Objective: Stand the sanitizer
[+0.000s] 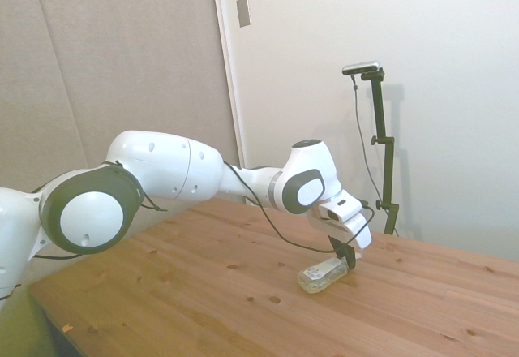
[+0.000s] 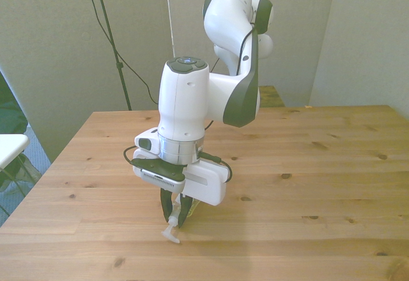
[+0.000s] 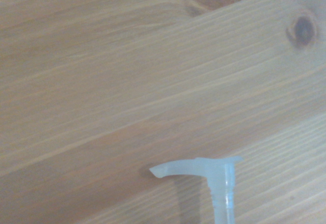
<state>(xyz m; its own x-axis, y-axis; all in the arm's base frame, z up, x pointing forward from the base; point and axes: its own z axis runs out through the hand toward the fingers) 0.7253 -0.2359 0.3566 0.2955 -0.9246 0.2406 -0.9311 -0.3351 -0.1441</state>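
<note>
The small clear plastic sanitizer bottle [image 1: 323,276] lies on its side, long axis flat on the wooden table [image 1: 203,292], directly beneath the black two-finger gripper [image 2: 174,208], whose fingers are closed around its neck end.

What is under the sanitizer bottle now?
Only the bare wooden table lies under the sanitizer bottle, which lies on its side. The gripper, shut on its neck, covers that part.
</note>
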